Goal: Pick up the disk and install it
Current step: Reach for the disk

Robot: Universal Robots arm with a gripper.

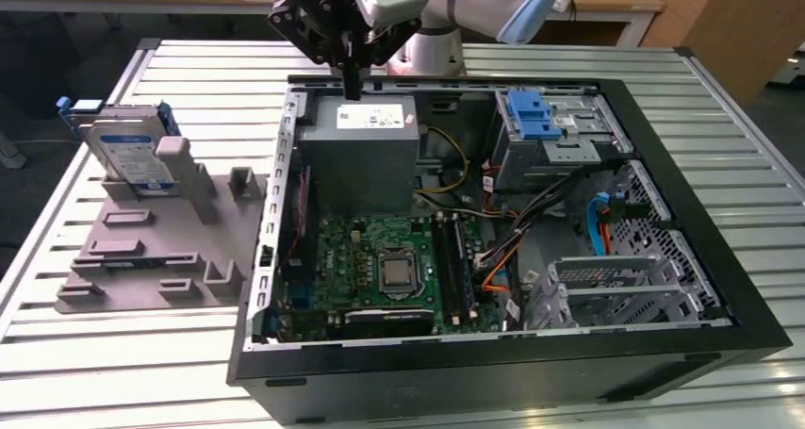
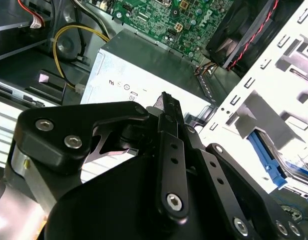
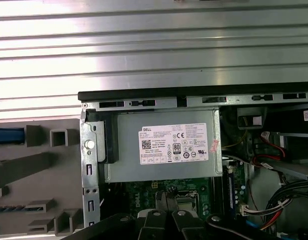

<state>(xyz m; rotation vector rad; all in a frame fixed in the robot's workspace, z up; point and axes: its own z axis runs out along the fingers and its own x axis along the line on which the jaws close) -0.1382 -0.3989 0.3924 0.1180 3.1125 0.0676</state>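
1. The gripper (image 1: 354, 91) hung over the back edge of the open black computer case (image 1: 704, 344), at the far side of the slatted metal counter (image 1: 730, 99) in the exterior view.
2. Its fingers (image 2: 167, 112) were pressed together into one thin tip and pinched nothing.
3. That tip pointed down at the grey power supply box (image 1: 365, 156), close above the top edge near its white sticker; whether it touched the box could not be told.
4. The disk (image 1: 132, 151) stood upright on its edge in a grey moulded holder (image 1: 151, 250) on the counter, outside the case on the exterior view's left and well apart from the gripper.
5. Its white-and-blue label faced the exterior camera, and a blue side rail showed along its far edge.
6. Inside the case, the green motherboard (image 1: 377, 269) lay just below the power supply box in the exterior view.
7. A blue ridged latch (image 1: 534, 118) sat on the metal drive cage toward the exterior view's right.
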